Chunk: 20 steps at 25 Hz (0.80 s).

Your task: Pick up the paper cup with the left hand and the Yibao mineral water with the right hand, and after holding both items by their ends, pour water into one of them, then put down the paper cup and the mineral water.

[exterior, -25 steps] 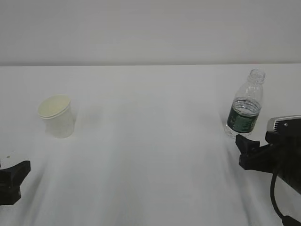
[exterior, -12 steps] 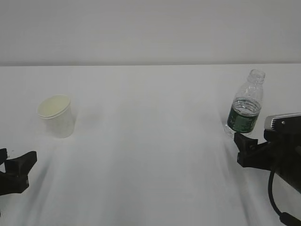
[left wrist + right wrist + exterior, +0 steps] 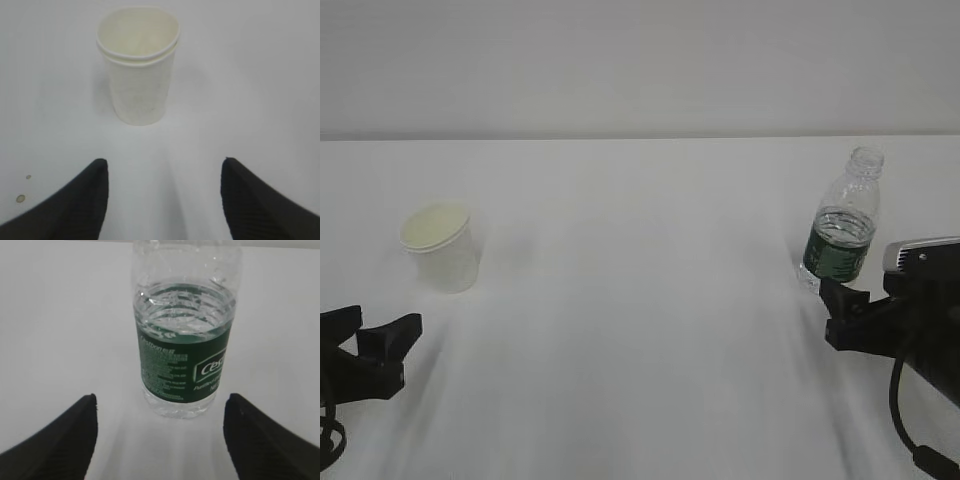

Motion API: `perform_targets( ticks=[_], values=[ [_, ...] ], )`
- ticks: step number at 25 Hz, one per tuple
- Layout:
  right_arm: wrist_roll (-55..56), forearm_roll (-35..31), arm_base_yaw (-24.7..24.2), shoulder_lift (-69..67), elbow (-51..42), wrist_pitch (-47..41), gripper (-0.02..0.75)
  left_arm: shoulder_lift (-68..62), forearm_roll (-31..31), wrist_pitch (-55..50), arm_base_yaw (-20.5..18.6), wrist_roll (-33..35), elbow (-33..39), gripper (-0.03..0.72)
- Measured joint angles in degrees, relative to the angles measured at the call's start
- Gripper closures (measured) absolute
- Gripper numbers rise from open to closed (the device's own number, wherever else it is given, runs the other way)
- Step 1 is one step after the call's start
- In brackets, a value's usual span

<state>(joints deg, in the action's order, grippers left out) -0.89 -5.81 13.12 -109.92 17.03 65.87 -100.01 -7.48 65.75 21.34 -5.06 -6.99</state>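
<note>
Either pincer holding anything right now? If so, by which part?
Nothing is held. The left pincer is open, short of the paper cup. The right pincer is open in front of the Yibao mineral water, not touching it.

Yibao mineral water (image 3: 186, 340) neck cut off above.

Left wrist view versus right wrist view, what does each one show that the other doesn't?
Only the left wrist view shows the paper cup, upright and empty, with small specks on the table. Only the right wrist view shows the Yibao mineral water, partly filled, with a green label. Both show open black fingertips over the white table, touching nothing.
</note>
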Motion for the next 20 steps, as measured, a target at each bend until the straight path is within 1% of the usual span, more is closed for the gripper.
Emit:
perform_targets(
  ticks=[20],
  values=[
    [-0.4,-0.3,0.0,0.0,3.3,0.0,0.146,-0.1,0.1,0.0,0.0,0.0,-0.5,0.186]
  ],
)
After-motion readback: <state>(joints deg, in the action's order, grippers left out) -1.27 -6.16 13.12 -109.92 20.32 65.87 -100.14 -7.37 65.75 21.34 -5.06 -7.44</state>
